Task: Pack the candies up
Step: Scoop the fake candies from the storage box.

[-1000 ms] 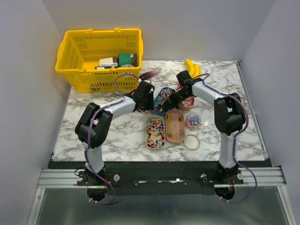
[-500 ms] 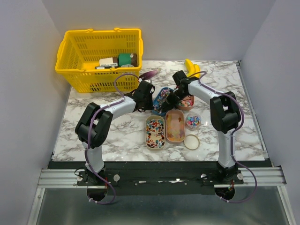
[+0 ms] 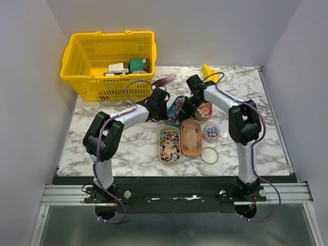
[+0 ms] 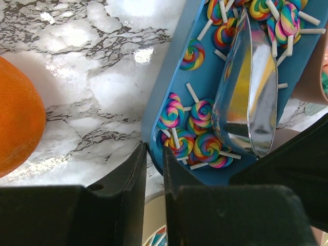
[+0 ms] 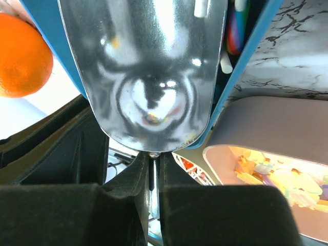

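The rainbow swirl lollipops (image 4: 197, 144) lie heaped in a blue tray (image 4: 165, 87) at the middle of the overhead view. More loose candies (image 3: 169, 143) fill an oval tin just below the tray, with a second oval tin (image 3: 191, 137) of pale orange sweets touching its right side. A small round tub (image 3: 210, 132) of mixed pieces and a round lid (image 3: 209, 155) sit to the lower right.

A metal scoop (image 4: 246, 87) rests bowl-down among the lollipops. The right gripper (image 5: 154, 165) is clamped on the scoop's thin handle. Its arm rises from the lower right, bends at the elbow and angles up-left, the wrist tipping down into the tray from above.

The left gripper (image 4: 154, 156) pinches the tray's near rim, one finger outside the wall and one inside. Its forearm stretches from an elbow at centre left, running right and slightly upward.

A pink-walled tin (image 5: 266, 120) of candies sits right beside the tray's right edge. An orange (image 4: 15, 118) sits near the tray's left side with a strip of marble between. A banana (image 3: 207, 70) lies close behind the right wrist, and a yellow basket (image 3: 77, 61) stands at the upper left, near the left wrist. Bare marble table (image 3: 128, 148) shows at the lower left and far right of the overhead view.
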`<control>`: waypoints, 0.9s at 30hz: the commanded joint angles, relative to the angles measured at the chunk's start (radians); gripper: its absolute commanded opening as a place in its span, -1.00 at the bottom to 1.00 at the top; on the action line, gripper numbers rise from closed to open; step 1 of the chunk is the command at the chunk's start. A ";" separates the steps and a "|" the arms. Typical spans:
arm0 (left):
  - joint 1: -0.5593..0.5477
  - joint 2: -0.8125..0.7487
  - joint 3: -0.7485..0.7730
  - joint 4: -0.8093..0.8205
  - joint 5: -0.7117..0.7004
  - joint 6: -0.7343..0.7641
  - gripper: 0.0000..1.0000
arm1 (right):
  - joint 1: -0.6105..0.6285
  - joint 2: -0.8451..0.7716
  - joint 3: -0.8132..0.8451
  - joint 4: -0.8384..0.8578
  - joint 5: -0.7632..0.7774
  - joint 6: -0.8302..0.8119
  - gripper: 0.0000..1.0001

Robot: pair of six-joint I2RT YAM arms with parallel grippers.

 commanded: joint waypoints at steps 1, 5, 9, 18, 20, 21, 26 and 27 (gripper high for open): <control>0.014 0.053 0.006 -0.105 -0.011 0.013 -0.58 | -0.026 0.071 -0.001 -0.021 0.231 -0.041 -0.99; 0.014 0.059 0.019 -0.111 0.000 0.002 -0.63 | -0.027 0.075 -0.018 -0.015 0.255 -0.023 -0.99; 0.014 0.067 0.031 -0.117 0.004 -0.002 -0.70 | -0.027 0.059 -0.052 0.020 0.129 0.037 -0.99; 0.016 0.062 0.033 -0.118 -0.008 -0.001 -0.63 | -0.058 0.012 -0.121 0.146 -0.174 0.215 -0.99; 0.016 0.061 0.034 -0.118 -0.011 -0.001 -0.60 | -0.082 0.021 -0.101 0.149 -0.191 0.227 -0.99; 0.016 0.058 0.036 -0.120 -0.014 -0.001 -0.58 | -0.090 0.022 -0.095 0.148 -0.176 0.227 -0.99; 0.016 0.050 0.036 -0.121 -0.028 0.004 -0.58 | -0.139 0.047 -0.023 0.082 -0.110 0.183 -0.99; 0.016 0.053 0.037 -0.120 -0.025 0.004 -0.59 | -0.141 0.062 0.022 0.061 -0.038 0.134 -0.99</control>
